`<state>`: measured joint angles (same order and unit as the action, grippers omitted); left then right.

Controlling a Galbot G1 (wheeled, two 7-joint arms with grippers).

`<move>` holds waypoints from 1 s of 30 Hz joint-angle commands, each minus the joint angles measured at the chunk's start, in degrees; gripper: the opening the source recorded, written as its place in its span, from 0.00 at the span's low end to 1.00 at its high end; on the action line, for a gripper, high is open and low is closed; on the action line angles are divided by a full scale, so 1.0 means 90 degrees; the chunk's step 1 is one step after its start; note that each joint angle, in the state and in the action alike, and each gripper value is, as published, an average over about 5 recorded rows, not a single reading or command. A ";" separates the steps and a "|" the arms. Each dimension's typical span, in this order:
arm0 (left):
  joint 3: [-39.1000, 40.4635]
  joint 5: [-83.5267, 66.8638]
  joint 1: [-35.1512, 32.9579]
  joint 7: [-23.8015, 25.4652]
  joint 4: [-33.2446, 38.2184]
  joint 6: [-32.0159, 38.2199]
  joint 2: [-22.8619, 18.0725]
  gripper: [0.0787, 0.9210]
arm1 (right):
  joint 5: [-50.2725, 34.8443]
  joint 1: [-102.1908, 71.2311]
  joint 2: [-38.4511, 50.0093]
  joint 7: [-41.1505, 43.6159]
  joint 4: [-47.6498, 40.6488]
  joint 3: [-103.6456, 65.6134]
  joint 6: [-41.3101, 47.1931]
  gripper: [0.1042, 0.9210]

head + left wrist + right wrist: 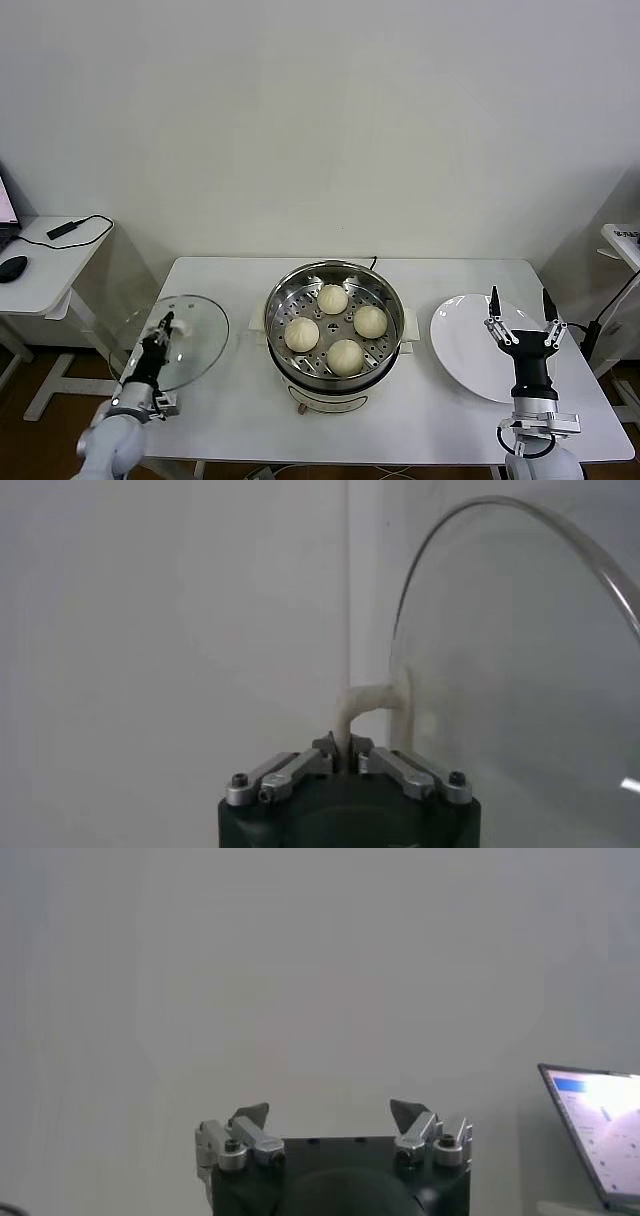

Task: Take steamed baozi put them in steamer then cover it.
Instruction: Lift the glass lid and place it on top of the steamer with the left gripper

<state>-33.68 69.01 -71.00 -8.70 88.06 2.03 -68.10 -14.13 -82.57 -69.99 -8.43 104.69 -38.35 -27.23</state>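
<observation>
Several cream-white steamed baozi (345,355) sit on the perforated tray inside the shiny steel steamer (334,290) at the table's middle. The glass cover (195,335) is at the table's left end, partly over the edge. My left gripper (166,322) is shut on the cover's white handle (352,715), which shows pinched between the jaws in the left wrist view, with the glass dome (520,670) beside it. My right gripper (520,310) stands open and upright over the right edge of the white plate, with nothing between its fingers (250,1118).
A flat white plate (465,345) lies right of the steamer. A small white side table (40,265) with a mouse and a cable stands at the far left. Another white stand (625,240) is at the far right. A laptop screen (595,1133) shows in the right wrist view.
</observation>
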 commanded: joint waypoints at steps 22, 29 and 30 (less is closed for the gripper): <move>0.4795 -0.0127 0.1268 0.1554 0.4559 -0.3139 0.0157 0.13 | 0.0081 0.0223 -0.0140 -0.0105 -0.0220 -0.0064 0.0078 0.88; 0.5269 0.0747 0.1601 0.2389 0.4098 -0.3685 -0.0447 0.13 | 0.0096 0.0298 -0.0230 -0.0083 -0.0371 -0.0079 0.0096 0.88; 0.5279 0.0900 0.1605 0.2508 0.4027 -0.3741 -0.0554 0.13 | 0.0107 0.0308 -0.0241 -0.0079 -0.0383 -0.0079 0.0112 0.88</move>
<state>0.24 67.73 -62.87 4.48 126.77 -22.73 -66.92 -13.33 -80.07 -71.76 -9.23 102.20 -39.02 -26.59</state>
